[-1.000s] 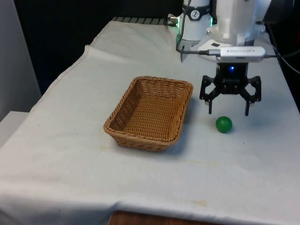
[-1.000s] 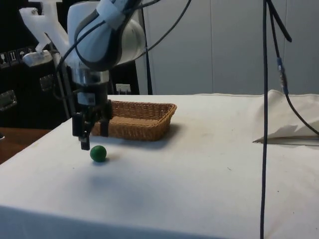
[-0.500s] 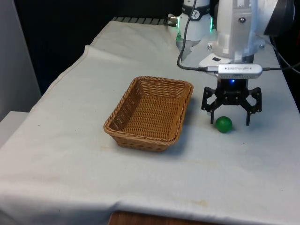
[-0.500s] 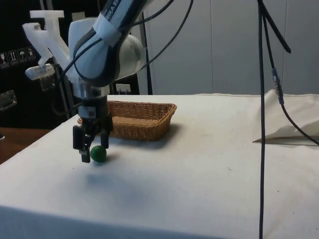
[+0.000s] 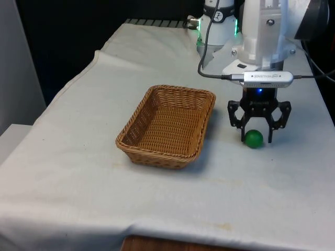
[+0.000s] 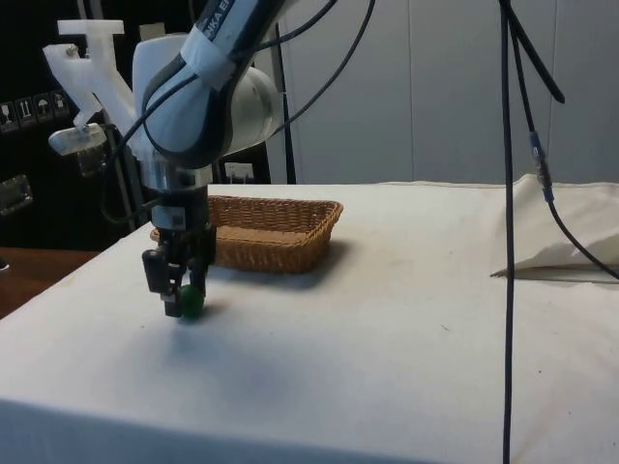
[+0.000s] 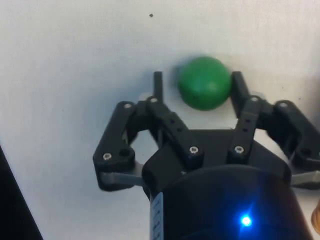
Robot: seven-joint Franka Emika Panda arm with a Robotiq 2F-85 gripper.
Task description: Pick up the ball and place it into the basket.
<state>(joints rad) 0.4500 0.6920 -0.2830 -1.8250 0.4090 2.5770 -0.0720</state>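
Green ball (image 5: 254, 138) (image 6: 191, 304) (image 7: 204, 83): rests on the white-clothed desk (image 5: 78, 157), just to the front view's right of the basket and clear of it. It sits between the two black fingers of the gripper (image 5: 256, 137) (image 6: 180, 302) (image 7: 196, 85).

Gripper: black, two-finger, pointing straight down from the white arm (image 5: 264, 31), lowered around the ball with fingertips near the cloth. Jaws at a narrow spread. In the wrist view one finger (image 7: 239, 90) lies against the ball's side, while the other finger (image 7: 158, 86) stands just beside the ball with a thin strip of cloth showing between them. The ball is bracketed but not clamped from both sides.

Wicker basket (image 5: 167, 125) (image 6: 276, 232): rectangular, brown, woven, standing upright near the middle of the desk.

Cloth: white, with a folded, raised ridge (image 6: 566, 232) at the far edge in the side view. Black cables (image 6: 510, 242) hang down in front of the side view.
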